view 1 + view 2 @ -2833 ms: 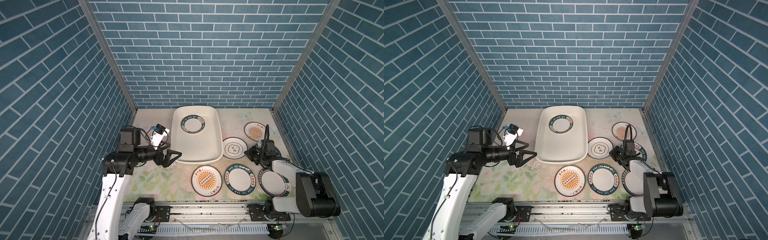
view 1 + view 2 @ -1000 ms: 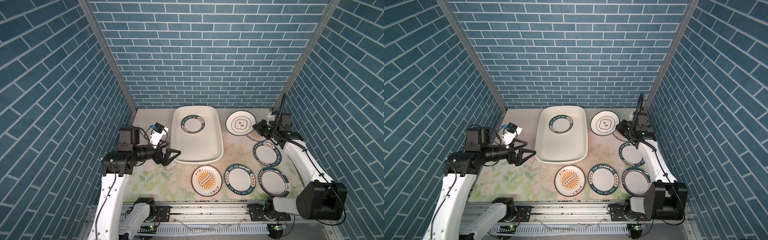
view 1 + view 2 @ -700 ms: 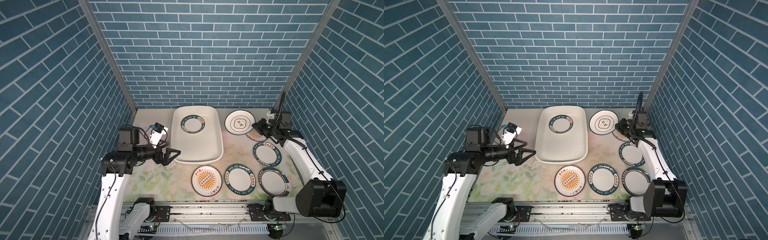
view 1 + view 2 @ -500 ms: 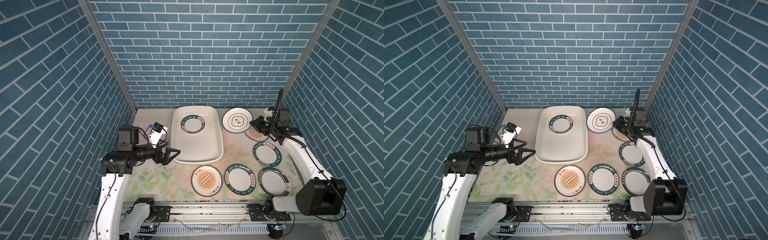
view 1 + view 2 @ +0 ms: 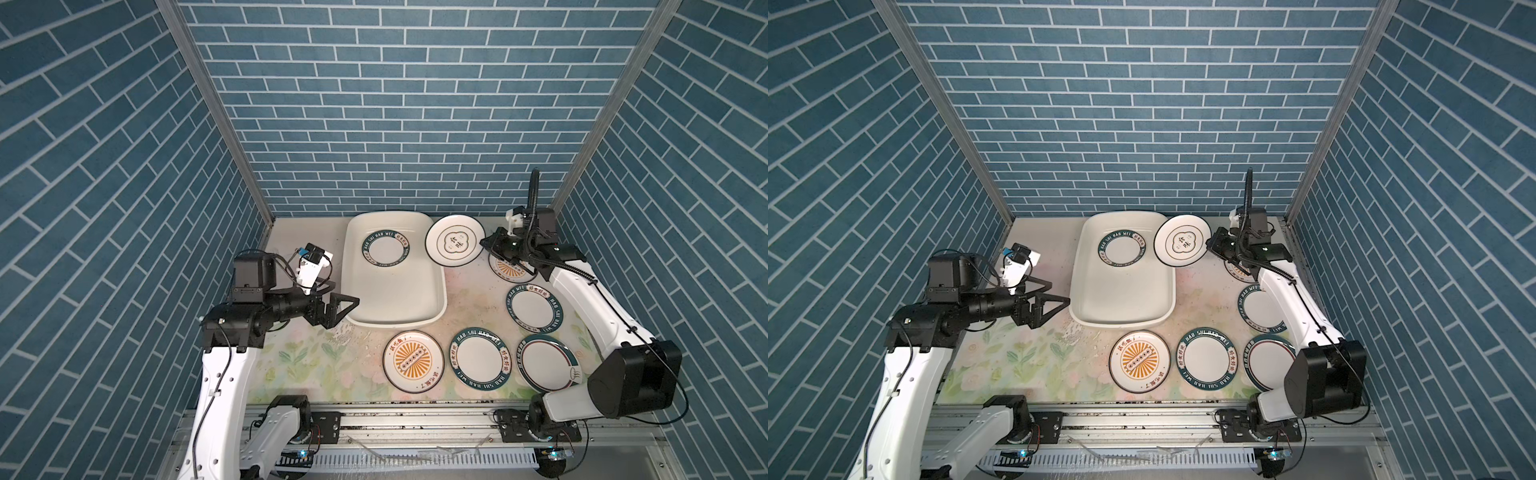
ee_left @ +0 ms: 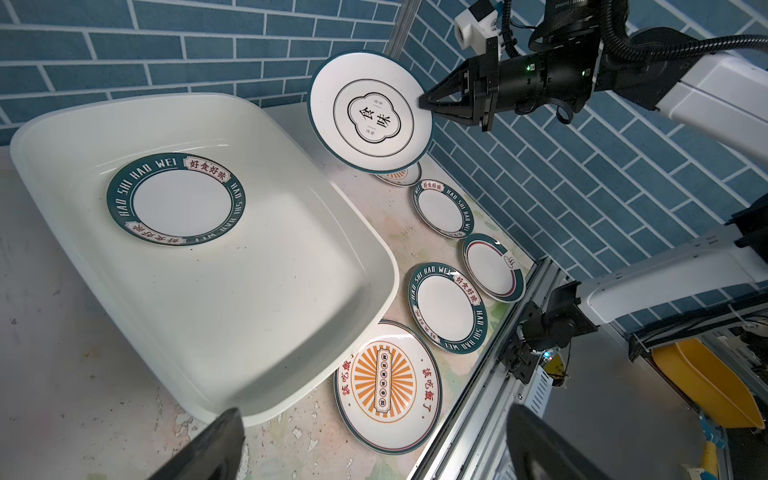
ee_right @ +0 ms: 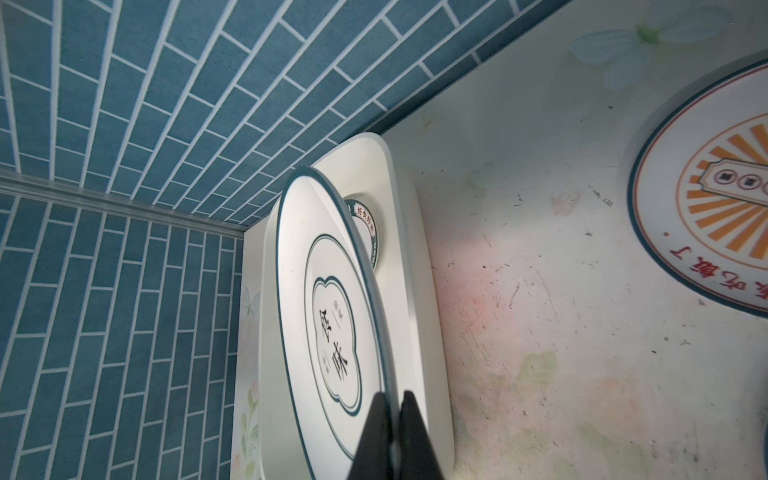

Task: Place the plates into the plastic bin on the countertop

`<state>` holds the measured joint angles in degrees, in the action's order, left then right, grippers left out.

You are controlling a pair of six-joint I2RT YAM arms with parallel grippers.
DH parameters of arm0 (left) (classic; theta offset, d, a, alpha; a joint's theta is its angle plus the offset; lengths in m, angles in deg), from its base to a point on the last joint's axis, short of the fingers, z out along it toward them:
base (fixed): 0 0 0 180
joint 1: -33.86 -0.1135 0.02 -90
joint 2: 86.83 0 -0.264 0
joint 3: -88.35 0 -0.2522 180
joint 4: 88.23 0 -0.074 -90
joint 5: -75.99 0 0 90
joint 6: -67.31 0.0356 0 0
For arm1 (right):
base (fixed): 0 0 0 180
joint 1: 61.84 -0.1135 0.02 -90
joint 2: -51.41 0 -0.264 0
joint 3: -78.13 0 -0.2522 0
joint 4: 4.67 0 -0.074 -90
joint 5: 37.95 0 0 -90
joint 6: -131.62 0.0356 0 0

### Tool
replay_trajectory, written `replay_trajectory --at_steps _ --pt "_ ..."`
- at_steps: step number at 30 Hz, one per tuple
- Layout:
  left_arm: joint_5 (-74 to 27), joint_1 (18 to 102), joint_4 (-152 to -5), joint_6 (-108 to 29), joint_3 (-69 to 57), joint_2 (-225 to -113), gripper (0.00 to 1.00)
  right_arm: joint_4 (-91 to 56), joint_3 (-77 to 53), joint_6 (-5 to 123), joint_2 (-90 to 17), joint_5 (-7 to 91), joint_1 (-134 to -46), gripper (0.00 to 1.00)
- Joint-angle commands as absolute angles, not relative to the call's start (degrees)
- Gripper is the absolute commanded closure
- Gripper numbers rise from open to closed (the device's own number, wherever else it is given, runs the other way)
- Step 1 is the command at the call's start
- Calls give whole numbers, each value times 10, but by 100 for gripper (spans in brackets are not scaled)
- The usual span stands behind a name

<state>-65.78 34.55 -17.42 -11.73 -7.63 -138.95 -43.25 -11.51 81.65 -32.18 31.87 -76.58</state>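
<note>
the cloud-emblem plate [image 5: 456, 245] has risen off the bench [image 5: 299, 361] toward the plastic bin [image 5: 395, 299]; the right claw [image 5: 483, 242] pinches its rim, holding it tilted beside the bin, probably to clear the wall.

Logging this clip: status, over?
Right gripper shut on round white cloud-emblem plate, airborne beside cream plastic bin. Left gripper open, empty. Nothing blocking bin.

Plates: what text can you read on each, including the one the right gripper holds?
"食味": cloud-emblem plate in the right gripper; smaller marks unreadable.
"HAO SHI HAO WEI" and "好食好味": teal-rimmed plate in the plastic bin, and two others outside it.
"該吃飯了": sunburst plate; centre strip too small.
Steam-emblem plate: rim lettering unreadable.
</note>
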Motion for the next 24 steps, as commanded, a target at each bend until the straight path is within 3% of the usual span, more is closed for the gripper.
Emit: replay_trajectory --at_steps 1,24 --pt "-670 341 -179 -119 -65 -1386 1 -407 -92 822 -339 320 -798 99" --pt "-675 339 -177 -119 -62 -1368 0 -302 -98 878 -476 369 -985 100"
